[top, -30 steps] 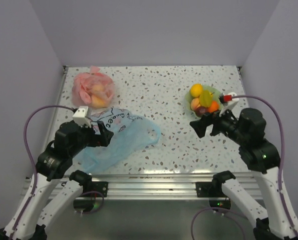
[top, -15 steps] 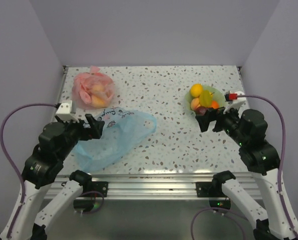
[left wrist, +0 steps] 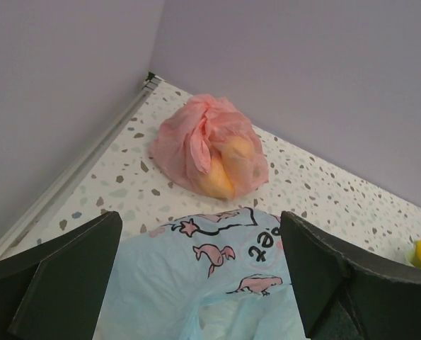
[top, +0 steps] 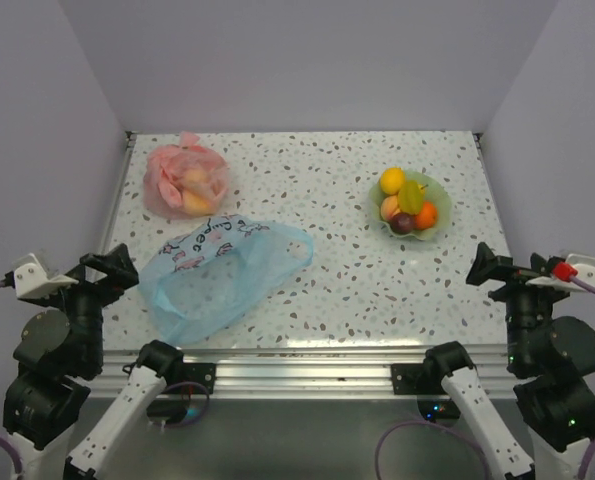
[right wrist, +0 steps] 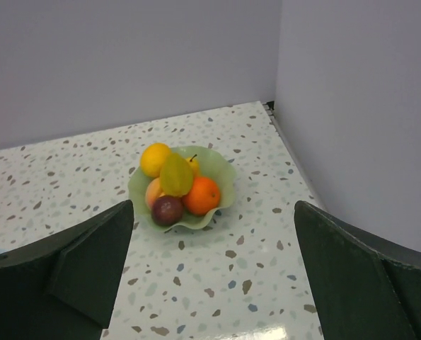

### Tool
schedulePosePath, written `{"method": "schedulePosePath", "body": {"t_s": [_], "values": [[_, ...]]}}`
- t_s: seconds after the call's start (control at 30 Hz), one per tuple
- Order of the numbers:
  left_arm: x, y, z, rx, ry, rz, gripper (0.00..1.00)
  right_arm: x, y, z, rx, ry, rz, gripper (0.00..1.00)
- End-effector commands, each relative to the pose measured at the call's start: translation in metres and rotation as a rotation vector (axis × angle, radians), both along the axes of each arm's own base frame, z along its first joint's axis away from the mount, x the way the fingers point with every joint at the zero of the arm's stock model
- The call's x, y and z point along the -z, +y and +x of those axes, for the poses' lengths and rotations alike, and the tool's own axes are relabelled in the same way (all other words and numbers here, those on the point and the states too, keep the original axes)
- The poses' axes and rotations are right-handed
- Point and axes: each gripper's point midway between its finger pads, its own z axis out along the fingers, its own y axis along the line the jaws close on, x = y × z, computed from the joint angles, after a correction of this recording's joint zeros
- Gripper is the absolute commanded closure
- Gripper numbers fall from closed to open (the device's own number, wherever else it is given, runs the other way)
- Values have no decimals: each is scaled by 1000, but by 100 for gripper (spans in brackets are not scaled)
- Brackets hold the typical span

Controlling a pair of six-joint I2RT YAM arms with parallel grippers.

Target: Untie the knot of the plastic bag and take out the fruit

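The light-blue plastic bag [top: 222, 275] lies flat and limp on the table's left half, its printed band [left wrist: 245, 244] toward the far side. The fruit sit in a green bowl [top: 435, 232] at the right: yellow [right wrist: 155, 158], yellow-green [right wrist: 176, 175], orange [right wrist: 201, 195], peach [right wrist: 152, 191] and dark purple [right wrist: 168, 210]. My left gripper [top: 105, 272] hangs open at the near left, short of the bag, touching nothing. Open and empty too, my right gripper [top: 507, 268] is at the near right, well back from the bowl.
A pink-red bag [top: 185, 180] with orange-yellow fruit inside rests at the far left, near the wall and the table's left rail [left wrist: 68, 180]. Purple walls close in the table on three sides. A metal rail [top: 297, 365] runs along the near edge.
Both arms have drawn back toward the near corners. The left gripper has left the blue bag, which has settled flat. The right gripper has moved away from the bowl.
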Motion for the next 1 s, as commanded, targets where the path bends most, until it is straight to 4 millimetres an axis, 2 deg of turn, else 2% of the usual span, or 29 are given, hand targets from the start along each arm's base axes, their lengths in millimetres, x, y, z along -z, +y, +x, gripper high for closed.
{"method": "schedulePosePath", "body": {"t_s": [0.0,0.13,0.27,0.5,0.97], "values": [[-13,32,-20,-155,-77,-49,0,14,-22,-13,105,19,-37,1],[-16,43,-33,-190,-140,-76,0,20,-30,-26,134,-8,-10,1],[-17,34,-32,-132,-161,-86,0,22,-29,-31,119,-38,15,1],[-8,31,-31,-121,-134,-92,0,32,-25,-28,103,-20,27,1],[-4,23,-22,-89,-105,-74,0,30,-18,-21,73,-15,31,1]]}}
